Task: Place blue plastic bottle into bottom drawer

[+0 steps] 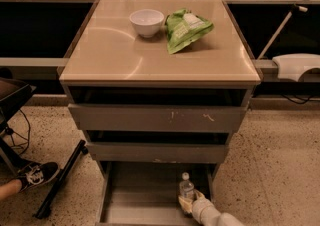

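Bottom drawer [140,205]: its right wall is just right of the gripper [190,201], with open floor to the left. Jaws are opening around the bottle [186,188] low down; it stands upright between them, clear with a white cap.

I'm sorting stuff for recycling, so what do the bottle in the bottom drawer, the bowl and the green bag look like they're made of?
The blue plastic bottle, upright in the bottom drawer with the gripper at its base: clear plastic, see-through, white cap. The bowl: smooth glossy white, probably ceramic, possibly hard plastic. The green bag: thin shiny film, judging by creases and glints.
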You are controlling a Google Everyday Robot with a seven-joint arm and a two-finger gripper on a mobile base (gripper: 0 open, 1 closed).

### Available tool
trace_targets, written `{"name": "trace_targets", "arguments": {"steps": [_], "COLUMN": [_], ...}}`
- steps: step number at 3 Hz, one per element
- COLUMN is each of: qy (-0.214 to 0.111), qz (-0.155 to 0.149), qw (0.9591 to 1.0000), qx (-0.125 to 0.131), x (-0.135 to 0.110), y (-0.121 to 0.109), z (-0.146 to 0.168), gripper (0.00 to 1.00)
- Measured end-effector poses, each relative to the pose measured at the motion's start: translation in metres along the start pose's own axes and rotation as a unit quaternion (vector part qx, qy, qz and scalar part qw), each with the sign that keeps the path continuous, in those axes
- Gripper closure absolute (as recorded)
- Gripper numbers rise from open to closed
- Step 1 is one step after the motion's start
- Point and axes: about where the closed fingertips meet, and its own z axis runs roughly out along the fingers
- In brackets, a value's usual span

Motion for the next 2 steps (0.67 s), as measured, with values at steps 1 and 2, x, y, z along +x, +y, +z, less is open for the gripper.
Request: {"name": "trace_targets", "arguments": {"steps": [1,2], "qy": [0.000,0.000], "qz": [0.000,0.000], "qw": [1.0000,1.0000], "qx": [0.000,0.000], "x": [0.0000,0.0000], "y": [0.0000,0.0000], "z": [0.0000,0.0000], "gripper": [0.00,0.00]}}
